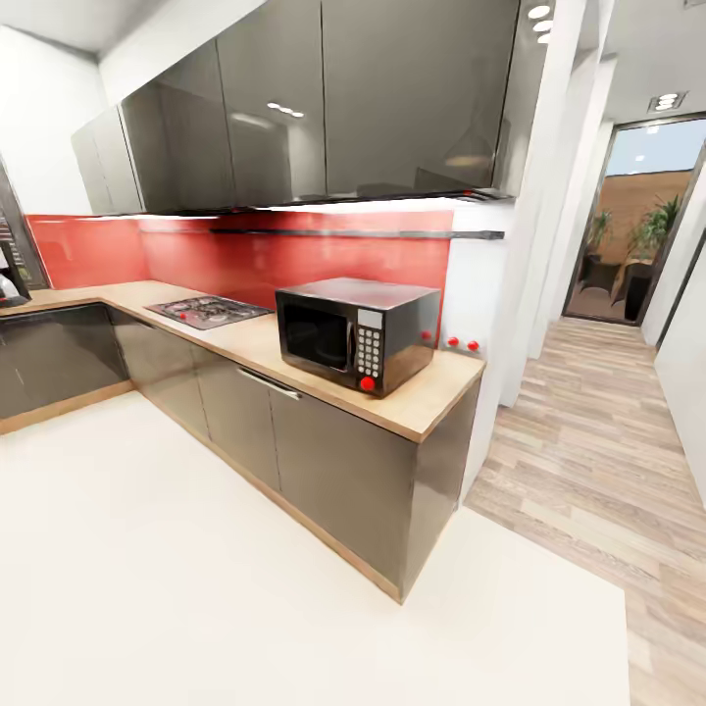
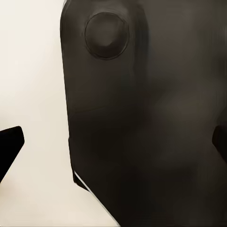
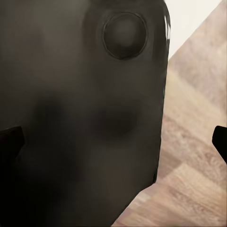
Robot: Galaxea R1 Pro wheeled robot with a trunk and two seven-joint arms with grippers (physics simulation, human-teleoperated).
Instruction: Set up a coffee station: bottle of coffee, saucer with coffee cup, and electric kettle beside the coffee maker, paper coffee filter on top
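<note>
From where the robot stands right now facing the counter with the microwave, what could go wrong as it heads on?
1. The countertop ends in a corner jutting toward the floor ahead; a tight turn could clip it.
2. The microwave sits near the counter's front edge, so a swinging arm might knock it.
3. The coffee maker is barely visible at the far left, cut off by the frame, so its surroundings cannot be judged yet.

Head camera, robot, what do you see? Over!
Both grippers open, empty, tucked by the robot's body. Coffee maker at far left edge of the countertop. Microwave and hob on it nearer. White floor between.
</note>
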